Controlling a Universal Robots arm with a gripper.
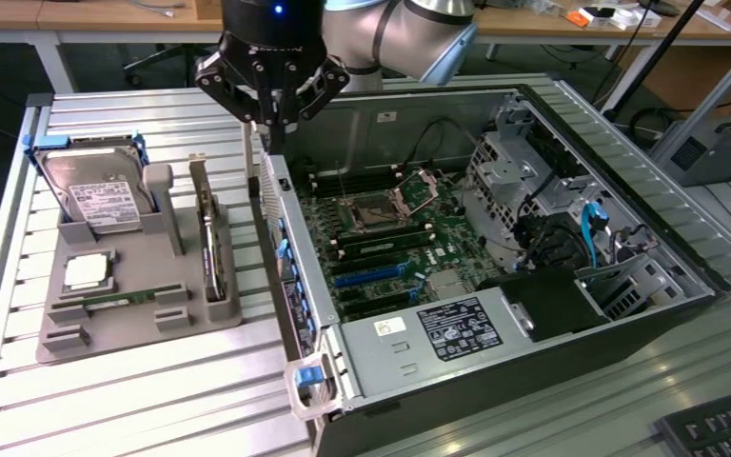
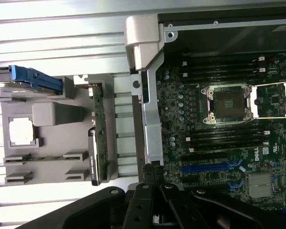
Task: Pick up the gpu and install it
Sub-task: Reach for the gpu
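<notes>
**Gripper state.** My gripper (image 1: 267, 129) has its fingers brought fully together and has hold of nothing. It hangs tips-down above the rear wall of the open computer case (image 1: 569, 381), between the case and the grey holder tray (image 1: 149, 262).

**Task item, location.** The gpu (image 1: 213, 243) stands on its long edge in a slot of the holder tray, on the side of the tray nearest the case. It is near my fingers but lower, and nothing touches it. In the wrist view it shows edge-on, with the green board on one face and a dark cooler on the other.

**Handling, as judged.** I judge the card stiff, light to moderate in weight, and fragile at its components. A pinch across the two flat faces on the exposed upper edge, near mid-length, should keep it from swinging. The smooth board face may slip, so the grip should be square.

**Farther items.** Beyond the gpu in the tray sit a hard drive (image 1: 99, 200), a processor (image 1: 87, 271) and a RAM stick (image 1: 118, 300). Inside the case, the motherboard (image 1: 391, 228) lies exposed.
</notes>
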